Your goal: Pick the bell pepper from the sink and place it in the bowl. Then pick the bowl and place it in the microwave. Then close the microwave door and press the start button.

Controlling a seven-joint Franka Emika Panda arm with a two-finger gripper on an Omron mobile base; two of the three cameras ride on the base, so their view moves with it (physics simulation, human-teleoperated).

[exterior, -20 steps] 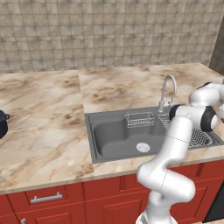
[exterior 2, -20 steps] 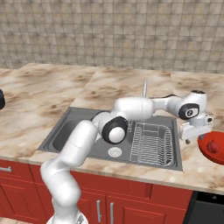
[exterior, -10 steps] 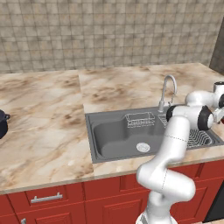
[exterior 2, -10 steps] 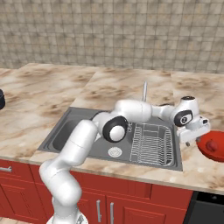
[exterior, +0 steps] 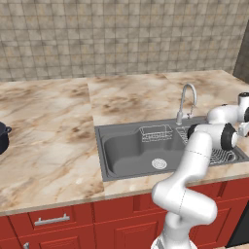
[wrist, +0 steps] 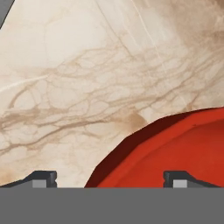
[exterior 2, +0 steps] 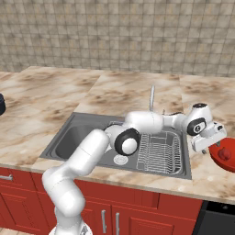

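Pincer spread wide beside the bowl, bell pepper already inside

Since half a second ago the hand has sunk slightly and edged toward the bowl; the base cameras held still. The pincer stands wide with nothing between its fingertips, hanging just over the bowl's near rim. The bell pepper lies in the bowl on the tabletop, right of the sink. Open marble stretches behind the bowl; the tabletop's front edge runs close by it.

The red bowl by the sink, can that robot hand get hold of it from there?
Probably yes: the gripper hangs open beside the bowl, nothing between them; the bell pepper lies inside.
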